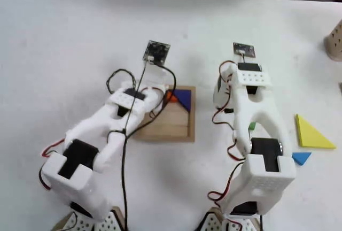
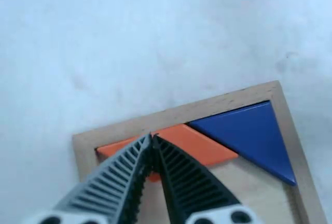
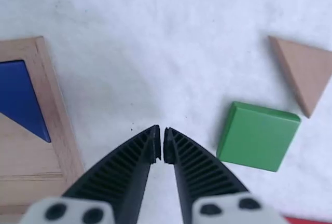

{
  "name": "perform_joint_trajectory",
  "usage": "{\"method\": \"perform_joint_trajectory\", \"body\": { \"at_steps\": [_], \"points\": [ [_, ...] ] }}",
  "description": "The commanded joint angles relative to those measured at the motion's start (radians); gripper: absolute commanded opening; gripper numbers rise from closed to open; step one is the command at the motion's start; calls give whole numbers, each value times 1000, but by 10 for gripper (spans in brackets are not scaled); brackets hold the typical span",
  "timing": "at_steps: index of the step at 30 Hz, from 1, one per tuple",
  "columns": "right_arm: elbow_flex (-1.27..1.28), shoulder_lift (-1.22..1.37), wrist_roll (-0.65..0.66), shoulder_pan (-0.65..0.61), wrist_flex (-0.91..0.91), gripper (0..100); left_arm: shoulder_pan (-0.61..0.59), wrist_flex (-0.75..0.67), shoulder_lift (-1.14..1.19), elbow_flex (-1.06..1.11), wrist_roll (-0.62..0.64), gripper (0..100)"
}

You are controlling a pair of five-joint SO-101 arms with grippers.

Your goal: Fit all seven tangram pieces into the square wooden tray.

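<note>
One blue triangle [image 2: 251, 136], tight in tray [image 2: 207, 107] corner

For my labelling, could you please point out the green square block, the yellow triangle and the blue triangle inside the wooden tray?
Green square block [image 3: 258, 138]: right wrist view, top face centre.
Yellow triangle [image 1: 310, 136]: high view, centre of face.
Blue triangle [image 2: 251, 136]: left wrist view, centre of face.

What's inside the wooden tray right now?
A blue triangle in a corner and an orange piece touching it, both against the rim of the tray. The left gripper covers part of the orange piece and the floor beneath, so that area can't be checked.
</note>
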Motion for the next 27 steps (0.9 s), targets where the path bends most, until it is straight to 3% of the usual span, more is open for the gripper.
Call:
{"method": "perform_joint_trajectory", "body": {
  "at_steps": [1, 6, 21, 27],
  "points": [
    [-6, -5, 14, -8, -13, 18, -24, 55, -102, -6, -26, 20],
    [-8, -5, 14, -8, -13, 18, -61, 55, -246, 118, -26, 20],
    [-6, -5, 14, -8, -13, 18, -53, 106, -19, -43, -25, 20],
    [-6, -5, 14, -8, -13, 18, 10, 81, -13, -44, -25, 20]
  ]
}}
